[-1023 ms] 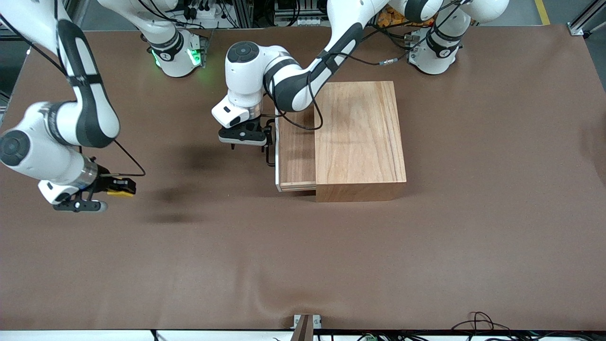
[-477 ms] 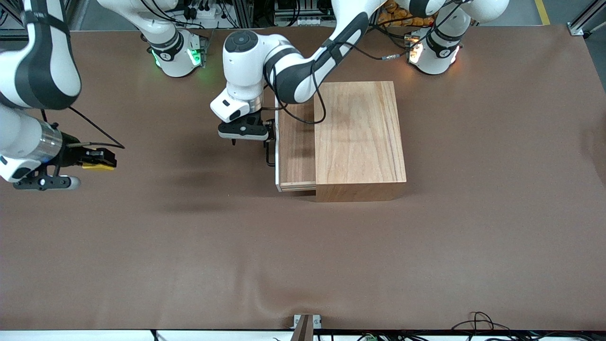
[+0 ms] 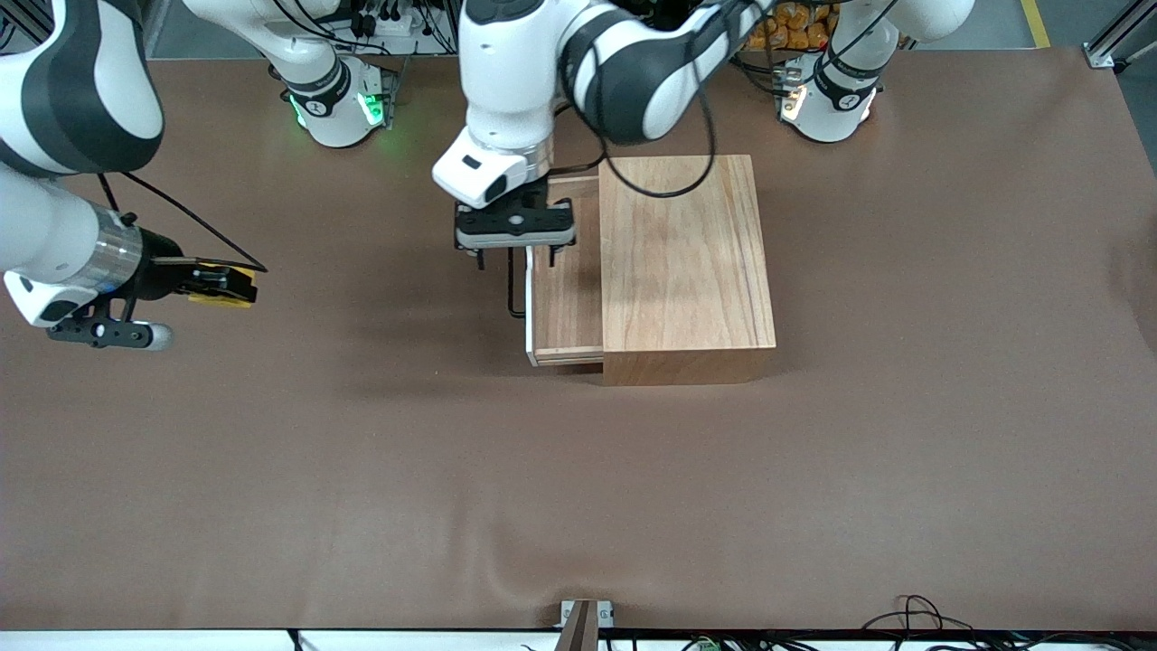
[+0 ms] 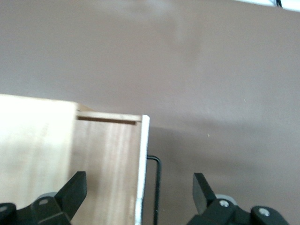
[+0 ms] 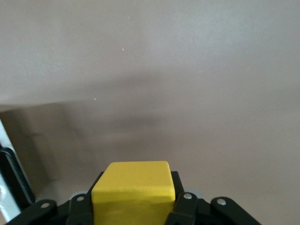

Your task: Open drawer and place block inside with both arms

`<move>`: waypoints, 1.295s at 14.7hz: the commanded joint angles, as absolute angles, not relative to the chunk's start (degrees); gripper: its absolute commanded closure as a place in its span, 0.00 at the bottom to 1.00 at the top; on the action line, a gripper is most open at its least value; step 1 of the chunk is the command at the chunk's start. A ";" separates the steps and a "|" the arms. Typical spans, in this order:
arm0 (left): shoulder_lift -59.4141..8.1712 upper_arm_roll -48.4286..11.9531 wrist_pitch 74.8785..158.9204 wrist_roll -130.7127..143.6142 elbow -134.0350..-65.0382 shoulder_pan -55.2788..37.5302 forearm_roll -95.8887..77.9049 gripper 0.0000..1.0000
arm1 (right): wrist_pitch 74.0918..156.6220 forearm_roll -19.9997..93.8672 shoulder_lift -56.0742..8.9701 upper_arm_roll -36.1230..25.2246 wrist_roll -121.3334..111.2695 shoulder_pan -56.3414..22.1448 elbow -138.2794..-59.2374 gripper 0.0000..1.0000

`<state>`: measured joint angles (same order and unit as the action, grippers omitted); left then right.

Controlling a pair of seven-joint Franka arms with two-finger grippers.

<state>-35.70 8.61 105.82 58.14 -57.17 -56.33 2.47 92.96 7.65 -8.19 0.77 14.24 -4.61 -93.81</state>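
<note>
The light-wood box stands mid-table with its drawer pulled partway out toward the right arm's end. The white front and black bar handle show. My left gripper hangs open over the drawer's front edge, one finger over the tray and the other finger over the table outside the handle. It touches nothing. My right gripper is in the air over the table at the right arm's end, shut on the yellow block, which fills its jaws.
Both arm bases stand along the table's edge farthest from the front camera. A wrinkled brown cover spans the table. A small bracket and loose cables sit at the edge nearest the camera.
My left gripper rose from beside the handle and shifted over the drawer's front edge. My right gripper carried the block farther from the front camera, then toward the drawer. The drawer stayed put.
</note>
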 commanded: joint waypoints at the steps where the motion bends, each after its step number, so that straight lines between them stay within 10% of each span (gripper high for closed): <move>1: -31.03 8.53 102.84 57.22 -59.50 -53.45 2.72 0.00 | 92.46 8.00 -7.56 0.44 22.92 -9.82 -93.34 0.82; 19: -16.36 7.82 81.32 28.23 -59.59 -27.97 0.00 0.00 | 113.54 7.21 -13.61 0.26 89.07 -34.53 -97.56 0.82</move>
<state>-19.25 8.50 84.21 32.77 -57.75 -31.43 1.24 111.09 7.72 -12.16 0.92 80.00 -31.75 -97.57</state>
